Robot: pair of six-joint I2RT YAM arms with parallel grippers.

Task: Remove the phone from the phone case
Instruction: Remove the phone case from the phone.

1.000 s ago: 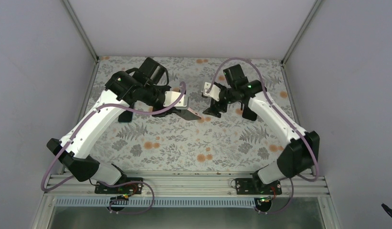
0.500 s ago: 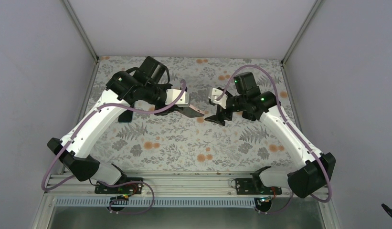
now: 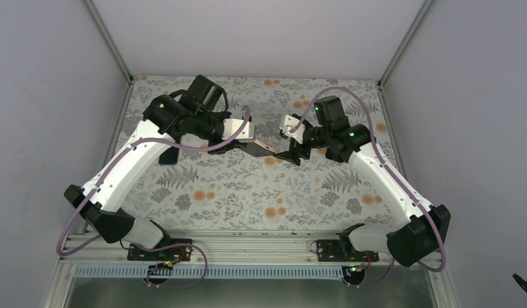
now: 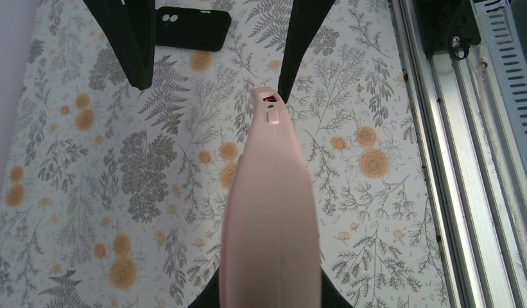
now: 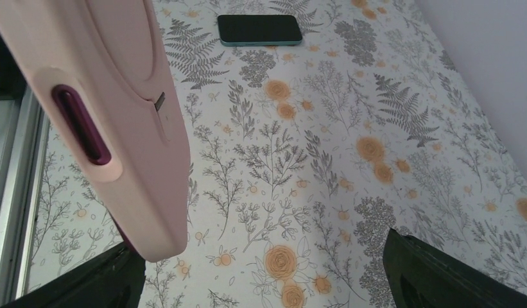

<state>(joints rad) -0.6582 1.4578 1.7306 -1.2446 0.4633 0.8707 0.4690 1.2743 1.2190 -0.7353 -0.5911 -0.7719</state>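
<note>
The left end effector (image 3: 246, 146) is clamped shut on 1 end of the pink phone case (image 4: 271, 212), holding it above the worktop (image 4: 151, 192), with the phone (image 3: 260, 149) dark flat on the table. The right end effector (image 3: 289, 152) gapes wide, its 2 fingers (image 5: 434, 276) straddling the case's free end, which sits nearer 1 finger.

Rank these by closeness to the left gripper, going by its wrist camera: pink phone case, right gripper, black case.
1. phone case, centre, clamped in the left gripper.
2. right gripper, open, straddling the case's far tip.
3. black case, top, flat on the table beyond.
</note>
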